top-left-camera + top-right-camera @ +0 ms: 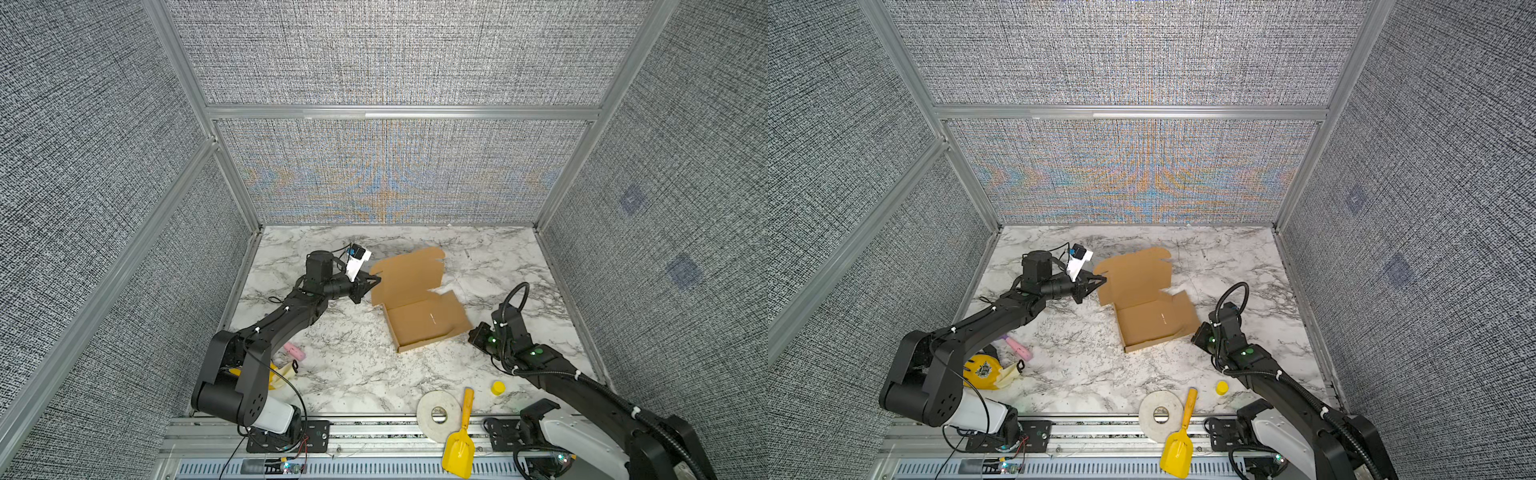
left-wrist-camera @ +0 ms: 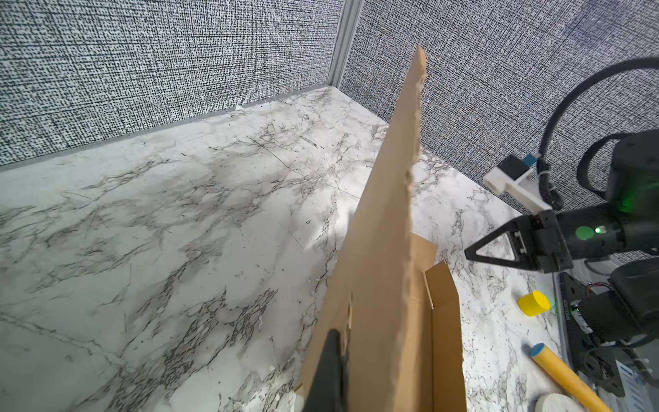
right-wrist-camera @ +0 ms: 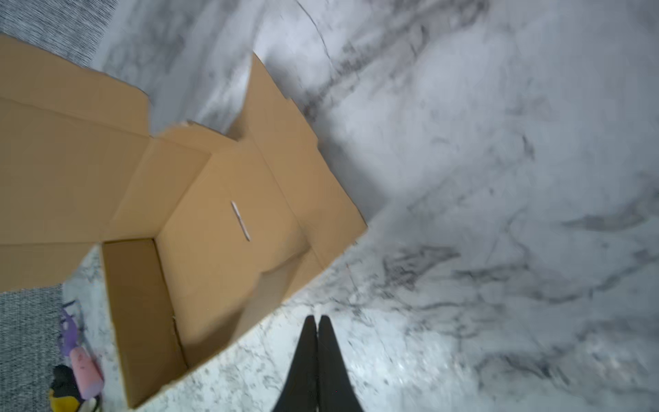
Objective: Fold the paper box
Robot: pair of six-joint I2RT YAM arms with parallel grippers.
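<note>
The paper box (image 1: 424, 320) (image 1: 1150, 320) is brown cardboard lying mid-table, its shallow base partly formed with the near and left walls upright. Its broad lid panel (image 1: 405, 274) slants up at the far side. My left gripper (image 1: 377, 279) (image 1: 1103, 279) is shut on the left edge of that lid. In the left wrist view one black finger (image 2: 331, 356) presses against the cardboard (image 2: 385, 249). My right gripper (image 1: 471, 335) (image 1: 1193, 337) (image 3: 316, 318) is shut and empty. It hovers over bare marble just off the box's (image 3: 221, 221) near right corner.
A white tape roll (image 1: 439, 415), a yellow scoop (image 1: 459, 444) and a yellow cap (image 1: 498, 387) lie near the front edge. At the near left are a pink tube (image 1: 295, 352) and a yellow pouch (image 1: 984, 370). Grey fabric walls enclose the marble table (image 1: 353, 374).
</note>
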